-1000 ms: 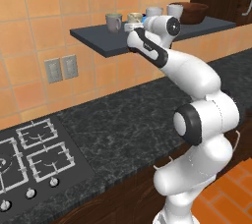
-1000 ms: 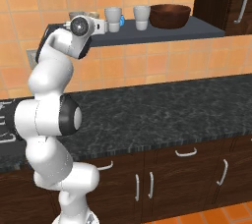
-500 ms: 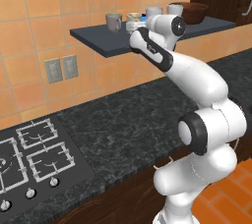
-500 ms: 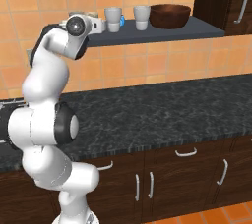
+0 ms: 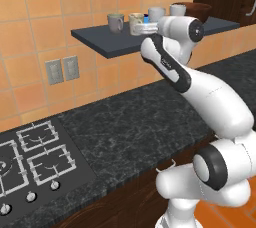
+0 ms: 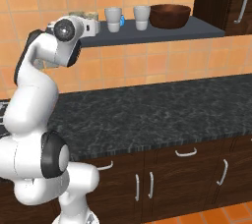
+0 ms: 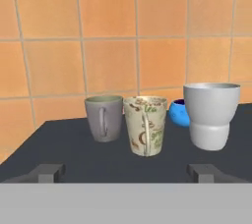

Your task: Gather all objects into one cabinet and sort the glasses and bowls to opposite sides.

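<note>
- Our gripper (image 7: pixel 126 173) has just opened wide, holding nothing
- Cream mug (image 7: pixel 145 125) released on the slate shelf (image 7: pixel 64 139), beside the grey-green mug (image 7: pixel 104 118)
- Small blue bowl (image 7: pixel 179 112) sits among the cups, probably next to move

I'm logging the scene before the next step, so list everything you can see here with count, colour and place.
wall shelf: one, dark slate-grey, on the orange tiled wall
grey-green mug: one, on the shelf toward its left end
cream mug: one, patterned, just right of the grey-green mug
small blue bowl: one, bright blue, behind, between the cream mug and a white cup
white cups: two, mid-shelf
brown bowl: one, dark brown, toward the shelf's right end
counter: one, black speckled, below the shelf
stove: one, black, at the counter's left
wall outlets: two, grey, under the shelf
end effector: one, jaws open, empty, facing the mugs
</note>
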Available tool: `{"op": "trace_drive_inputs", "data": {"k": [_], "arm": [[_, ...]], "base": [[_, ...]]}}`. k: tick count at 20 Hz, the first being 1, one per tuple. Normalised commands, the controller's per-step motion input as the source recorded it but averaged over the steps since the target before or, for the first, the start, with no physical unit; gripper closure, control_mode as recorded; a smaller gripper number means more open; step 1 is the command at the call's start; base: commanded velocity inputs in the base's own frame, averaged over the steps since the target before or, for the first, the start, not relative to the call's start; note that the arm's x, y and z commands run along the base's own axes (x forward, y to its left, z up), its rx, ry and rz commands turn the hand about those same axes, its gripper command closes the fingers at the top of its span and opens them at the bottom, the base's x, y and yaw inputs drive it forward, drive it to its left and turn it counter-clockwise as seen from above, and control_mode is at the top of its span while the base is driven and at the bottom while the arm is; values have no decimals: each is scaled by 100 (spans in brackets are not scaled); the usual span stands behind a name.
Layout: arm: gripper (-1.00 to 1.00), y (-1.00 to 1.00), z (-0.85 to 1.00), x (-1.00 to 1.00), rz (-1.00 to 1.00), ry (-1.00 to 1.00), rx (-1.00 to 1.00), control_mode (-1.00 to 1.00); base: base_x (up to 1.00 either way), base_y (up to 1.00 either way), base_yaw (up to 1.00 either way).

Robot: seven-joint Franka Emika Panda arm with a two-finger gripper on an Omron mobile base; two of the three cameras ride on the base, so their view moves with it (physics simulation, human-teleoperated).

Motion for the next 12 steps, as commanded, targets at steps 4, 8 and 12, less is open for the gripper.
{"op": "trace_drive_inputs", "data": {"k": [4, 8, 12], "arm": [[-100, 0, 45, -89, 0, 1, 3, -100], [-100, 0, 32, -99, 0, 4, 6, -100], [-100, 0, 19, -100, 0, 0, 9, -100]], "base": [[0, 0, 0], [0, 0, 0], [0, 0, 0]]}}
